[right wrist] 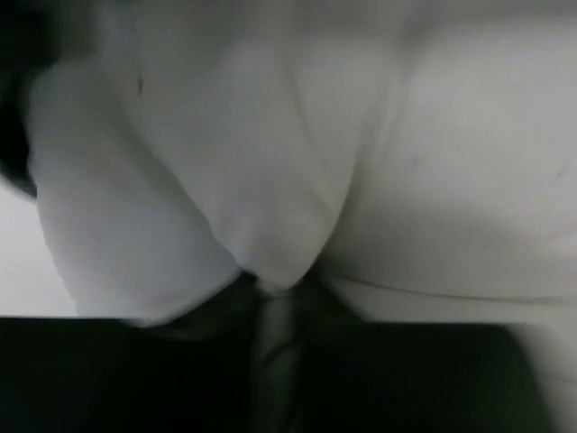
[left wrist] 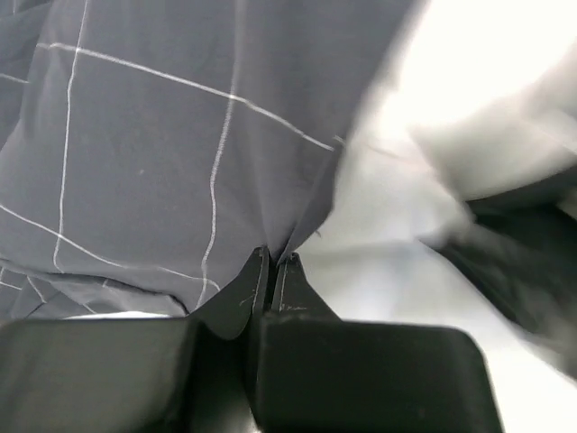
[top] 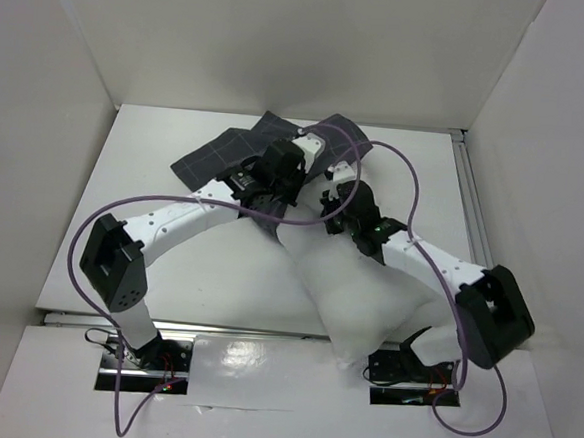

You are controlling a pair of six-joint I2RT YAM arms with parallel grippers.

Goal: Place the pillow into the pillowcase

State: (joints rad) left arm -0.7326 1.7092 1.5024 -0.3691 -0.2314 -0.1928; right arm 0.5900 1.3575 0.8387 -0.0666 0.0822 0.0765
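The white pillow (top: 362, 289) lies from the table's middle over the near edge on the right. The dark grey checked pillowcase (top: 221, 159) lies crumpled at the back, its open end near the pillow's far end. My left gripper (top: 287, 171) is shut on an edge of the pillowcase; the left wrist view shows the cloth (left wrist: 180, 153) pinched between the closed tips (left wrist: 275, 262), white pillow (left wrist: 379, 234) beside it. My right gripper (top: 331, 207) is shut on a fold of the pillow (right wrist: 279, 207) at its far end.
White walls enclose the table on the left, back and right. A metal rail (top: 471, 201) runs along the right side. Purple cables (top: 406, 172) loop over both arms. The arm bases (top: 152, 355) sit at the near edge.
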